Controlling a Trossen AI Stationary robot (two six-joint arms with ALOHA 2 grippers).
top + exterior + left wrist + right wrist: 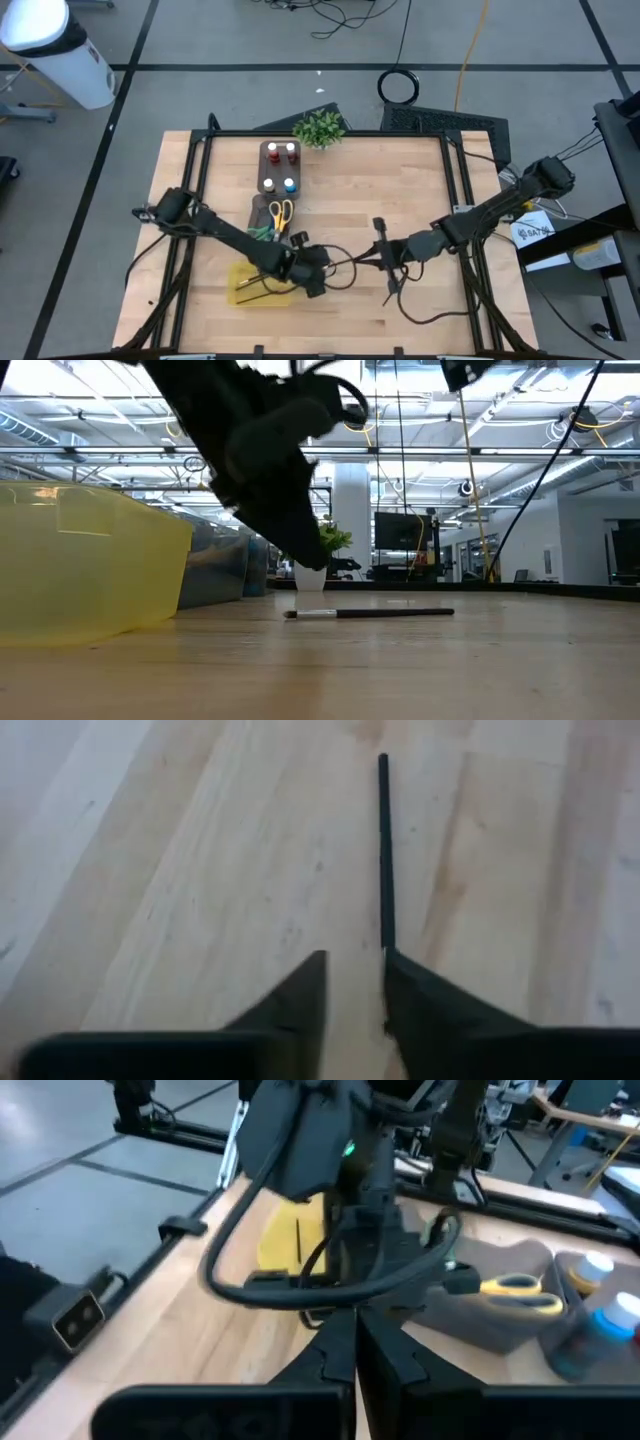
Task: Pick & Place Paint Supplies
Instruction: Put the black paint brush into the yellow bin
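Observation:
A thin dark brush [375, 613] with a silver ferrule lies flat on the wooden table. In the left wrist view the brush [383, 850] runs straight away from my left gripper [355, 970], which is open and hovers over its near end; one finger tip covers that end. The left gripper [318, 275] sits just right of the yellow tray [250, 290], which has other brushes in it. My right gripper [357, 1325] is shut and empty, right of the left one [385, 255]. Paint bottles [281, 153] and yellow-handled scissors [281, 212] sit in the dark organiser tray [262, 185].
Green-handled scissors [262, 233] lie at the organiser's near end. A small green plant [318, 128] stands at the table's far edge. Loose black cables [345, 262] hang between the two grippers. Bare wood lies in the middle and toward the right of the table [420, 190].

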